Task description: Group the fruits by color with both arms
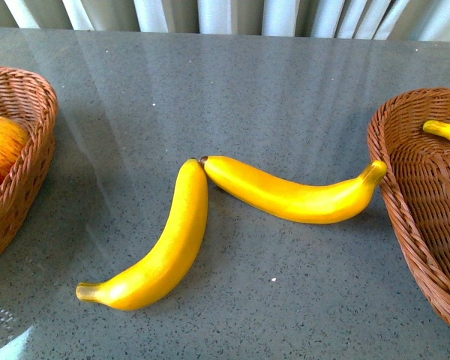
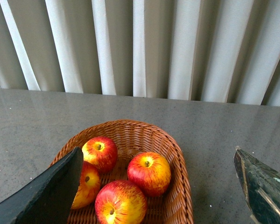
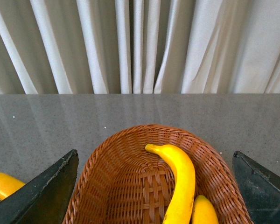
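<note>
Left pincer (image 2: 157,151) spread, apple basket (image 2: 130,124), right pincer (image 3: 155,152) spread, banana basket (image 3: 130,133)

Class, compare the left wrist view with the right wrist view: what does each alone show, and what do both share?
Left wrist only: four apples in a wicker basket. Right wrist only: two bananas in another basket, plus a banana tip on the table. Both: grey table, pale curtains, and wide-open black fingers gripping nothing.
</note>
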Robot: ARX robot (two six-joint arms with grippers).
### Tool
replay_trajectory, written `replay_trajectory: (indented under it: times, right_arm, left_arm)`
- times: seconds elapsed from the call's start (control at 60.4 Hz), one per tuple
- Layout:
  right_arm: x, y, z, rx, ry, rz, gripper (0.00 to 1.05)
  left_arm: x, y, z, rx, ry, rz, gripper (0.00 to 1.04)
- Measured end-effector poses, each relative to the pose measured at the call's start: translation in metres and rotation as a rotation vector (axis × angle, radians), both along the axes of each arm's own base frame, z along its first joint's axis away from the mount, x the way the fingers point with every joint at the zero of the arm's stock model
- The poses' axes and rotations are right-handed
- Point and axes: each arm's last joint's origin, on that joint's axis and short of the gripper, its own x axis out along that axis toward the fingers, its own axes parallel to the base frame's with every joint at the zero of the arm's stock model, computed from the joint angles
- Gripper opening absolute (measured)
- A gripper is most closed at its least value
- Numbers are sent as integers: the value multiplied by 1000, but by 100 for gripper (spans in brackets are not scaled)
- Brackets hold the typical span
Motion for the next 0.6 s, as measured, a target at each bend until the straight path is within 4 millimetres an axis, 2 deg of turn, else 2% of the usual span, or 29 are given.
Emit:
replay_trajectory:
  times: [0.133, 0.232, 0.265, 0.315, 0.398, 0.596]
  right_arm:
    - [0, 0, -1, 0, 23, 25, 96]
    - [5, 0, 2, 99, 390, 265, 96]
    - [14, 3, 5, 149, 477, 372, 96]
    - [24, 4, 9, 153, 502, 397, 96]
    - [56, 9, 16, 113, 486, 377, 96]
    - [97, 35, -3, 59, 509, 398, 96]
  left_arm:
    - [0, 0, 0, 0, 0, 0, 96]
    - [0, 0, 0, 0, 0, -1, 96]
    - [0, 0, 0, 0, -1, -1, 96]
    - [0, 0, 0, 0, 0, 0, 96]
    - [0, 0, 0, 0, -1, 0, 96]
    - [0, 0, 0, 0, -1, 0, 96]
